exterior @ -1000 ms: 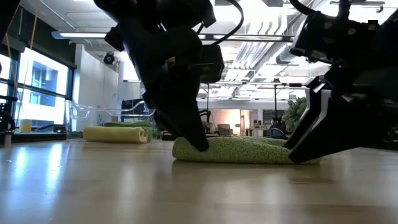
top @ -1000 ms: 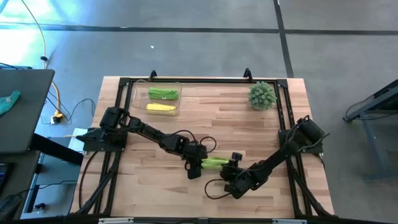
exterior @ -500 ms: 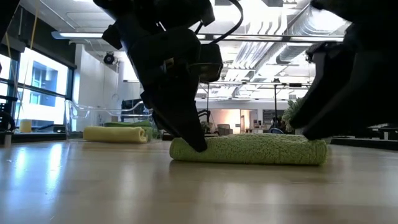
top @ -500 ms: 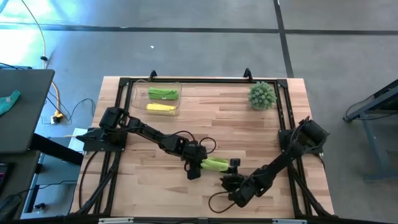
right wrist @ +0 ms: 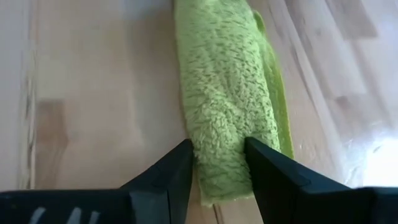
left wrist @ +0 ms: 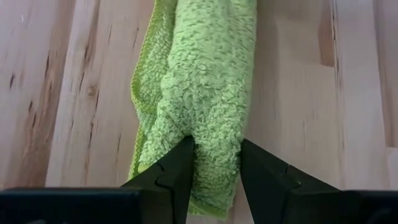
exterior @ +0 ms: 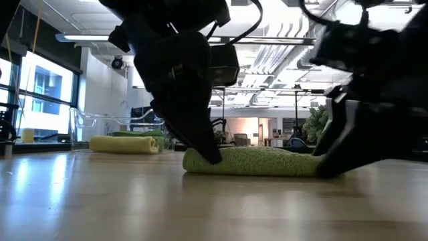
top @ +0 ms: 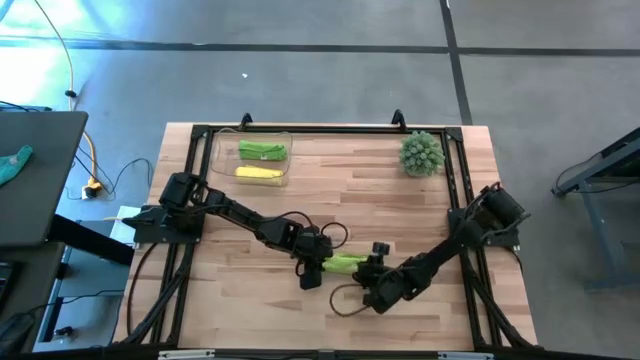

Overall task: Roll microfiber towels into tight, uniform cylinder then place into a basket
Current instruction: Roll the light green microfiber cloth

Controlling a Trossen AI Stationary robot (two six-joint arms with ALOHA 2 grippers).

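Observation:
A rolled light green microfiber towel (top: 345,262) lies on the wooden table near its middle, its long side on the wood. My left gripper (top: 316,266) is shut on its left end and my right gripper (top: 372,272) is shut on its right end. A loose edge of cloth (left wrist: 142,118) lies flat beside the roll. The clear basket (top: 222,160) at the far left holds a green roll (top: 262,150) and a yellow roll (top: 258,173). My left gripper pinches the roll's left end (left wrist: 214,140) between its two fingers, one on each long side. The fingers (left wrist: 180,168) slant down from the table's left and lie along the roll. The roll rests on the table. My right gripper has the roll's right end (right wrist: 219,146) between its two fingers, one on each long side. The fingers (right wrist: 177,171) slant down from the table's right and near side, along the roll. That end lies on the wood (exterior: 314,171).
A spiky round green plant (top: 422,153) stands at the far right of the table. Black frame rails (top: 195,190) run along the table's sides. Cables (top: 345,305) loop on the wood below the right gripper. Bare wood lies between the roll and the basket.
My right gripper drew back toward the table's near edge, off the roll's right end, then came back onto that end. The roll stayed on the table, with my left gripper still on its left end.

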